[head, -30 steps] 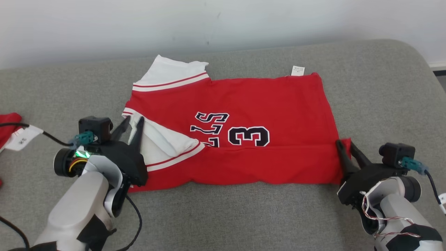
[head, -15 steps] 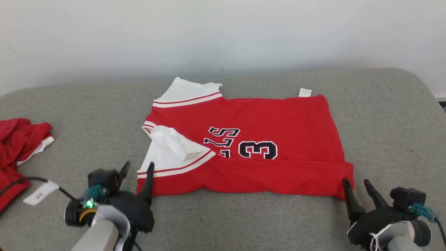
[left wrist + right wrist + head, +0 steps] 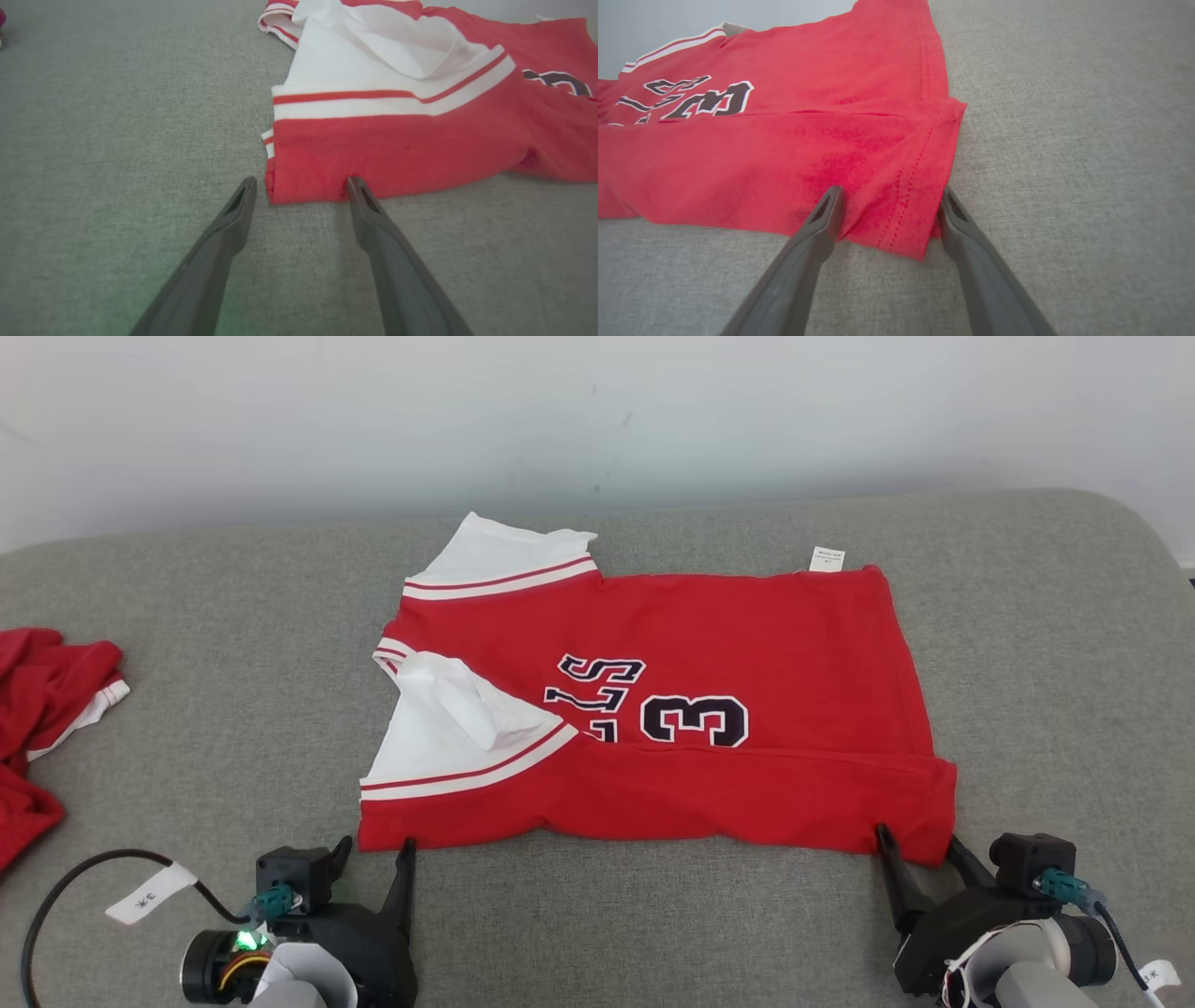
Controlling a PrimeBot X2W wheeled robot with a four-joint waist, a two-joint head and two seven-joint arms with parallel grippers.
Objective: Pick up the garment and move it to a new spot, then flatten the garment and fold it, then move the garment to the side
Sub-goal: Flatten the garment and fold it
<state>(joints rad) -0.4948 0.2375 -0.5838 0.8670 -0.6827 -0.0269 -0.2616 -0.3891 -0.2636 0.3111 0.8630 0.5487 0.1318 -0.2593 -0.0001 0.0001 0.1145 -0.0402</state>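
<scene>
Garment [image 3: 653, 644] is spread flat across the middle of the grey padded surface [image 3: 187, 597], collar end to the left and hem to the right. The folding step is judged to be in hand: the near long edge is already turned over, so the bottom of the lettering and of the big 3 [image 3: 695, 721] is covered.

The left pincer [image 3: 376, 845] is held wide open with nothing gripped, and the near left corner is framed between its tips. The right pincer [image 3: 917, 840] is likewise spread (nothing clamped), with the near right hem corner lying between its fingers.

What seems to be called for next: both corners pinched at once and the near edge carried over toward the far edge, evenly, or the fold will be skewed.

As for looks, red jersey cloth is seen, with white, red-striped sleeves. The near sleeve [image 3: 448, 728] is rumpled and tucked on top. A small white label [image 3: 827, 558] is noted at the far hem corner. Another red cloth [image 3: 47, 709] is seen well apart on the left.
</scene>
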